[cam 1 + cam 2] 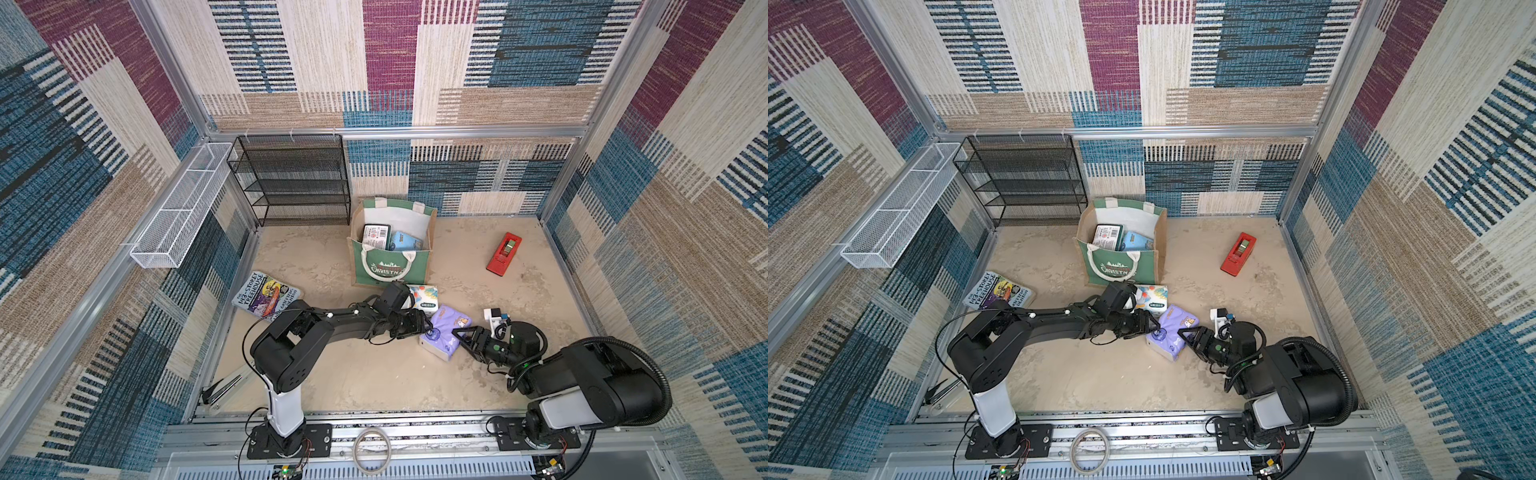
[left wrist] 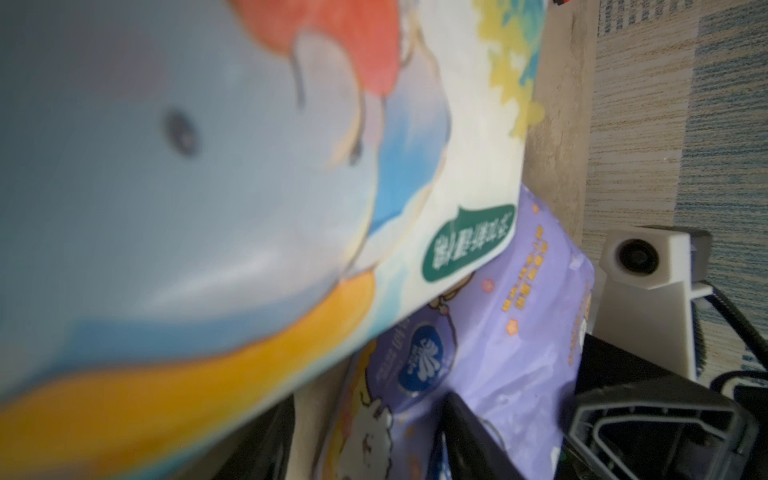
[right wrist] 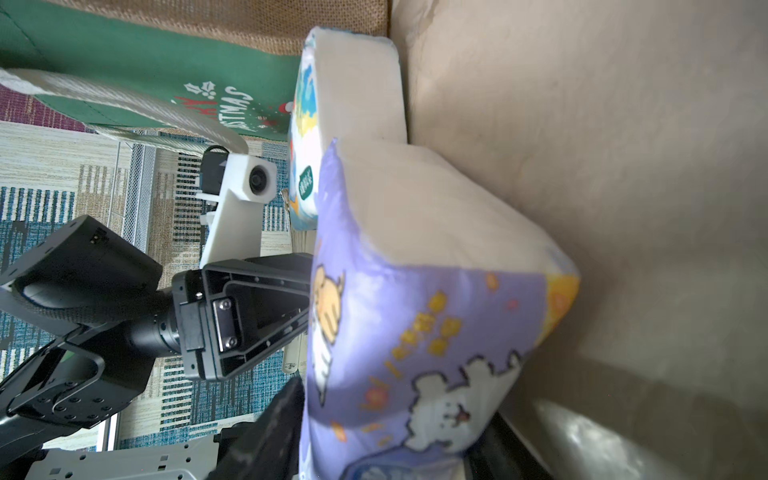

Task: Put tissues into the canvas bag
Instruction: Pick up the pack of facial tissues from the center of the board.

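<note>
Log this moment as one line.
lilac pack: left claw grips end, right claw opposite | elephant pack: outside bag | bag: green pack, blue pack inside

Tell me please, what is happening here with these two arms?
The two arms are filling the canvas bag with tissue packs. A green-and-white pack and a blue pack lie inside it. The left gripper and the right gripper meet at a lilac pack from opposite sides, jaws around it; whether either grips it firmly, I cannot tell. The elephant pack lies next to it, outside the bag.

The canvas bag reads "CHRISTMAS" — the book reads "143-STOREY TREEHOUSE".
</note>
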`<state>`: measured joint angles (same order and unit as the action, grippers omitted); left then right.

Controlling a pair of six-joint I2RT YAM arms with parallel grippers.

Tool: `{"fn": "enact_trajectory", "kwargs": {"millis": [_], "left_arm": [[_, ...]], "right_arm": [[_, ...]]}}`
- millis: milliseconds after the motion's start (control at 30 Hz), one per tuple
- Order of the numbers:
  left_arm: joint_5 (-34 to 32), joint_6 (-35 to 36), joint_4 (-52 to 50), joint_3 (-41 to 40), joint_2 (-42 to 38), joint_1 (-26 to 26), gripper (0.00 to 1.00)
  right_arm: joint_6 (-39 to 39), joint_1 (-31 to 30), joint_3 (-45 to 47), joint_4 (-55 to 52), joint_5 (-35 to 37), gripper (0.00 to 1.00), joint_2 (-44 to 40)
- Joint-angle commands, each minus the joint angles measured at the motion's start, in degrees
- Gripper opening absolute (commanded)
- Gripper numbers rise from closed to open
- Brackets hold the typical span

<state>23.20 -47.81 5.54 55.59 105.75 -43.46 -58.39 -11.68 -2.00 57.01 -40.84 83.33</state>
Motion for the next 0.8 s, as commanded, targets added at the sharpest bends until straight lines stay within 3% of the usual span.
{"fn": "enact_trajectory", "kwargs": {"millis": [0,300,767], "left_arm": [[1.14,-0.4,0.11,-0.39,-0.17,-0.04,0.61],[2.39,-0.19,1.21,-0.04,-0.46,-0.22,0.61],[1.63,-0.7,2.92,-2.55,-4.7,-0.13,0.62]], "right_arm": [[0.65,-0.31,-1.49,1.84,-1.26,0.59,0.34],[1.48,-0.81,-2.66,0.64,-1.87,0.55,-0.26],[6.7,-0.7,-6.04,-15.86,1.0,0.41,-8.97]]}}
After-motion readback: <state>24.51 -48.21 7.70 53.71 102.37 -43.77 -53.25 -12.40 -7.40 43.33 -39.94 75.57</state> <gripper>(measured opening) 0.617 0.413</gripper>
